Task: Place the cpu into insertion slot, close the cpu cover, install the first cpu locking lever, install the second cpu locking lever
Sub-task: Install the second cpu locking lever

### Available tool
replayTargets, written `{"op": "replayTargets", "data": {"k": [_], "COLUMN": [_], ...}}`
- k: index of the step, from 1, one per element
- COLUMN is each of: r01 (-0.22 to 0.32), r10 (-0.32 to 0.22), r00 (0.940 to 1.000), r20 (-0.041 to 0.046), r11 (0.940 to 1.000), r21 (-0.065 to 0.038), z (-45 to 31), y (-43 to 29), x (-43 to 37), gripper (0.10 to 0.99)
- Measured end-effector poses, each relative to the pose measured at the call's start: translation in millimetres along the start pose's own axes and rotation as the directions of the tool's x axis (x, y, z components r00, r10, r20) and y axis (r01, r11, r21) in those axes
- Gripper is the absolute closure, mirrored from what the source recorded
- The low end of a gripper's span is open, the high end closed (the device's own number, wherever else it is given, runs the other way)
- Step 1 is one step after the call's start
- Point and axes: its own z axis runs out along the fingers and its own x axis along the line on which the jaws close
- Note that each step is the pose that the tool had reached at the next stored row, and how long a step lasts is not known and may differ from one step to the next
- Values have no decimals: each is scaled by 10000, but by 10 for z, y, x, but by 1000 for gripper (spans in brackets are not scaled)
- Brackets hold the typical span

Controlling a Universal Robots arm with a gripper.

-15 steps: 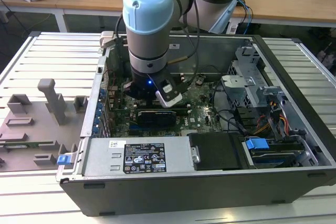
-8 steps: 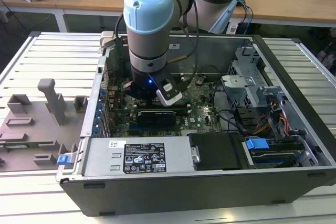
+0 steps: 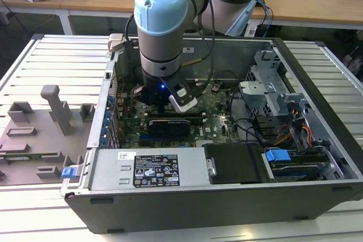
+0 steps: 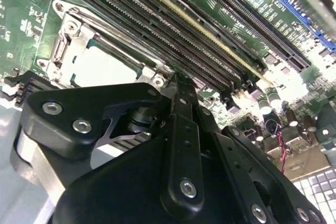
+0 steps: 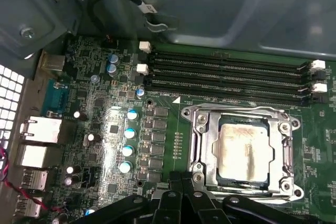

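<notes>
Here, scene: we see an open computer case [image 3: 227, 196] on a slatted table [image 3: 57, 66]; the arm [image 3: 161, 38] reaches down into it over the motherboard [image 3: 215, 117].
Exterior view: we get the whole case, a silver-grey power supply [image 3: 156, 171] along its near side and a grey parts fixture [image 3: 39, 134] at the exterior view's left; the socket itself is hidden under the arm's wrist.
First wrist view: we look down on the cpu [image 5: 244, 153], seated flat in its socket; the cpu cover [image 5: 240, 119] lies closed around it, its square window framing the dull silver top.
Second wrist view: the same cpu [image 4: 102, 66] and cpu cover [image 4: 68, 43] appear from a low slant, just beyond the black linkage.
Gripper: the gripper [image 4: 176, 85] hangs close above the socket's edge; its fingers meet at a narrow tip with no gap, holding nothing.
Counts: we count four long black memory slots [image 5: 226, 80] beside the socket; four blue-topped capacitors [image 5: 128, 140] stand in a row near it.
Writing: a large black label and a small white one sit on the power supply; we cannot read the board's print reliably.
Locking levers: we cannot tell how they stand.
</notes>
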Motion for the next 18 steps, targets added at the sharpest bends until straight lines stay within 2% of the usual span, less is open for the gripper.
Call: {"op": "replayTargets", "data": {"k": [2, 3, 5, 9, 10, 11, 14, 18], "r01": [-2, -4, -14, -22, -21, -21, -15, -11], "r10": [2, 4, 14, 22, 21, 23, 22, 24], "r00": [10000, 10000, 10000, 10000, 9999, 9999, 9999, 9999], "r20": [2, -4, -56, -91, -98, -113, -138, -168], "r11": [10000, 10000, 10000, 10000, 10000, 9997, 9988, 9969], "r21": [4, 4, 1, 21, 76, 226, 493, 786], "z": [-33, -33, -30, -19, -13, 0, 25, 35], "y": [7, 3, -3, 17, 42, 100, 211, 340], "x": [-6, -50, -219, -369, -397, -425, -466, -506], "gripper": [980, 980, 980, 980, 980, 980, 980, 980]}}
